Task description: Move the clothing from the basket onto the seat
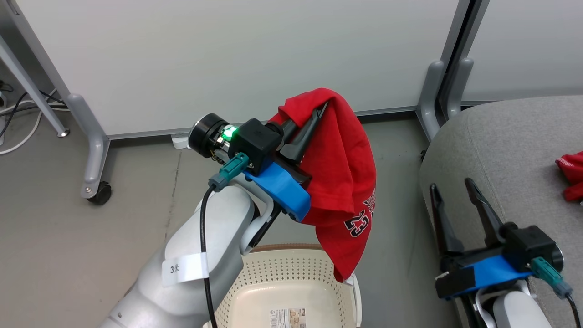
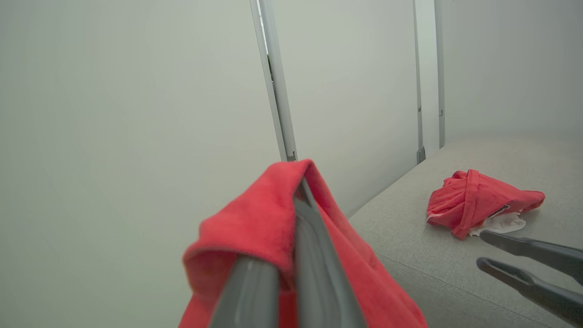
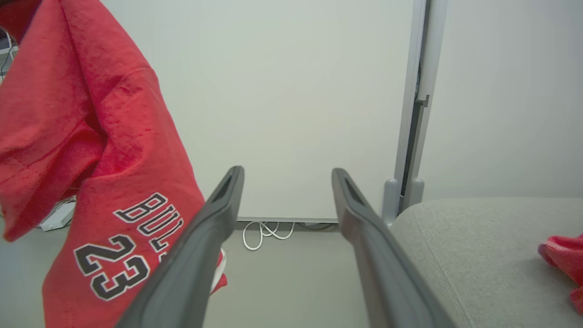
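A red garment (image 1: 341, 173) with a dark printed "23" hangs from my left gripper (image 1: 321, 109), which is shut on its top fold, high above the cream basket (image 1: 291, 282). The same cloth (image 2: 255, 228) drapes over the closed fingers in the left wrist view and hangs at the left of the right wrist view as red fabric (image 3: 91, 150). My right gripper (image 1: 451, 184) stands open and holds nothing, beside the grey seat (image 1: 510, 150). A second red garment (image 2: 478, 200) with white trim lies crumpled on the seat (image 2: 419, 237).
White partition panels on grey wheeled feet (image 1: 93, 155) stand behind. A post foot (image 1: 439, 91) stands close to the seat's left edge. White cables (image 3: 266, 232) lie on the floor by the wall. The basket floor bears a paper label (image 1: 287, 316).
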Controlling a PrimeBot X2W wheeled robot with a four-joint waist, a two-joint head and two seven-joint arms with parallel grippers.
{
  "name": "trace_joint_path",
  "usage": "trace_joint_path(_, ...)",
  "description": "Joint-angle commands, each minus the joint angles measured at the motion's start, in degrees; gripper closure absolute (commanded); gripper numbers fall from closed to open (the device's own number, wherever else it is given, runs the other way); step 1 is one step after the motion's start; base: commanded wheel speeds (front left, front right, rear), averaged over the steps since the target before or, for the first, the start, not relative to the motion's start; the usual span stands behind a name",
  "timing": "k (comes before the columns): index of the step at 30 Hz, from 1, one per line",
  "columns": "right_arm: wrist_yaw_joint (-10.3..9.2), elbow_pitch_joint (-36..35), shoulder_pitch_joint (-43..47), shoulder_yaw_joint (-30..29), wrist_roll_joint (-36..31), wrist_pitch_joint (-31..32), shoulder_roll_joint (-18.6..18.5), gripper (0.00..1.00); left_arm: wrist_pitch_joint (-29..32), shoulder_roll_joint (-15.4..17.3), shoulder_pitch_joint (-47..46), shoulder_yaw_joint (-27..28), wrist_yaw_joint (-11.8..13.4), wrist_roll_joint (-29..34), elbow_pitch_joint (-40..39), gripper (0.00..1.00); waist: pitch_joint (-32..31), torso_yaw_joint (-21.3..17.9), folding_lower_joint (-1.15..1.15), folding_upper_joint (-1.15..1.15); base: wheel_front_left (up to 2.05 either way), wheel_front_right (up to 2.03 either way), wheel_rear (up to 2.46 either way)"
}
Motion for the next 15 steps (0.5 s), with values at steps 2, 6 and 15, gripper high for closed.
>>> trace_joint_path(2, 0.01, -0.3, -2.0, 2.4, -0.3, -0.2, -1.2, 0.00, -0.3, 0.0, -0.2, -0.2, 0.3, -0.4, -0.3, 1.00, 0.2, 0.1, 0.00, 0.00, 0.00, 0.00, 0.00)
trace_joint_path(6, 0.01, 0.0, -4.6, 5.8, -0.3, -0.2, -2.6, 0.00, -0.3, -0.2, -0.5, -0.4, 0.4, -0.4, -0.5, 1.00, 0.6, 0.3, 0.00, 0.00, 0.00, 0.00, 0.00)
trace_joint_path(15, 0.01, 1.6, -11.7, 13.4, -0.3, -0.2, -4.7, 0.00, -0.3, -0.7, -1.2, -1.0, 0.5, -0.3, -0.7, 1.00, 1.5, 0.8, 0.00, 0.00, 0.00, 0.00, 0.00)
